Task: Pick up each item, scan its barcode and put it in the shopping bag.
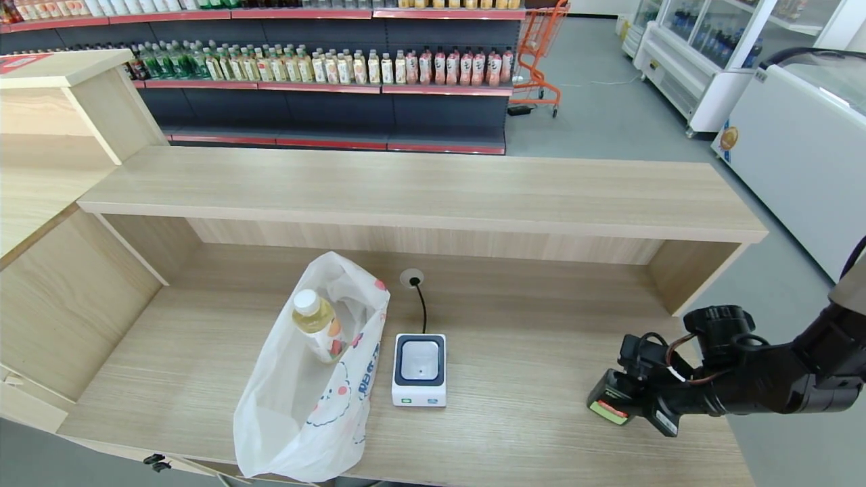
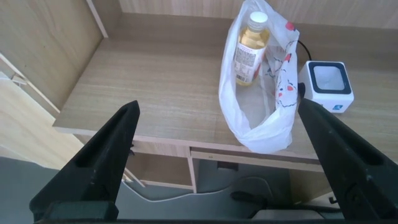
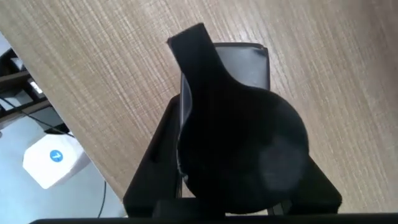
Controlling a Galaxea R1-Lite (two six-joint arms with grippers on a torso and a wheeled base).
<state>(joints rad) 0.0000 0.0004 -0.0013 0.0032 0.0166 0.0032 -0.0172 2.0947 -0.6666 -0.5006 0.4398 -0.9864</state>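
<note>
The small dark pack [image 1: 607, 410] could slip and fall. The right claw [image 1: 619, 402] seems to hold it only by one end, and it sits well inside the front edge of the table [image 1: 541, 379], far to the right of the scanner [image 1: 419, 368]. If the pack drops there, it would land on the table. The pack also has to go all the way over to the scanner. If it gets there with the wrong side down, the scanner may not read it. The shopping bag [image 1: 298, 419] is soft and floppy and stands just left of the scanner. A bump from the arm could knock it over or squash its mouth closed. Then the pack would not go in. A bottle [image 1: 316, 325] already stands inside the bag, so the pack could hit its cap on the way down. The scanner's cable [image 1: 423, 304] runs away behind it and could get snagged too.

The right arm stretches in low from the right of the scanner, with its wrist bent toward the table. Its claw looks clenched on the pack, just above the wood. The left claw [image 2: 217, 115] hangs in front of the table, left of the scanner. It is above the table top and looks down at the bag. It is released, with its fingers [image 2: 115, 146] spread wide and nothing between them.
</note>
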